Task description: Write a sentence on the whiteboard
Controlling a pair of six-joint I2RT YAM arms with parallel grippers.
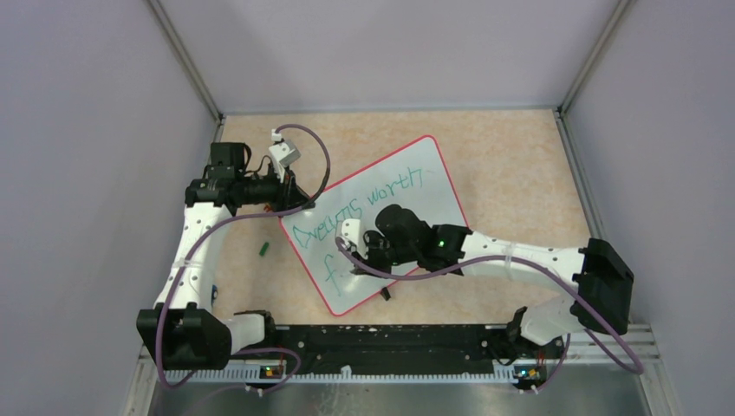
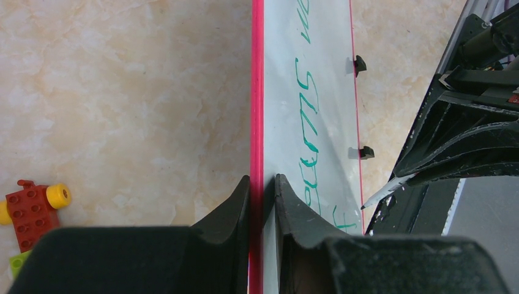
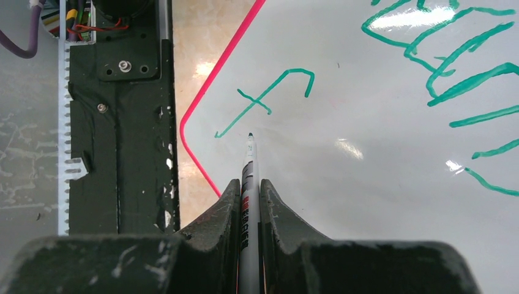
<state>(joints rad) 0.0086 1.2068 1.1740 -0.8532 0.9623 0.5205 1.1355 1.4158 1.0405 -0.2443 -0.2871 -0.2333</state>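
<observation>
The whiteboard (image 1: 407, 186) lies tilted on the table, white with a thin red rim. Green lettering (image 1: 355, 211) reads roughly "Dreams worth" on one line, with a lone "f" (image 3: 269, 98) below it. My left gripper (image 2: 262, 184) is shut on the whiteboard's red edge (image 2: 256, 92) near its far-left corner. My right gripper (image 3: 248, 187) is shut on a white marker (image 3: 248, 177). The marker's tip sits just right of the "f", close over the board; whether it touches I cannot tell. From the left wrist the marker tip (image 2: 382, 193) shows beside the board.
A small green cap (image 1: 263, 249) lies on the table left of the board. Red and yellow toy bricks (image 2: 33, 205) sit near the left gripper. The black base rail (image 1: 381, 342) runs along the near edge. Grey walls enclose the table.
</observation>
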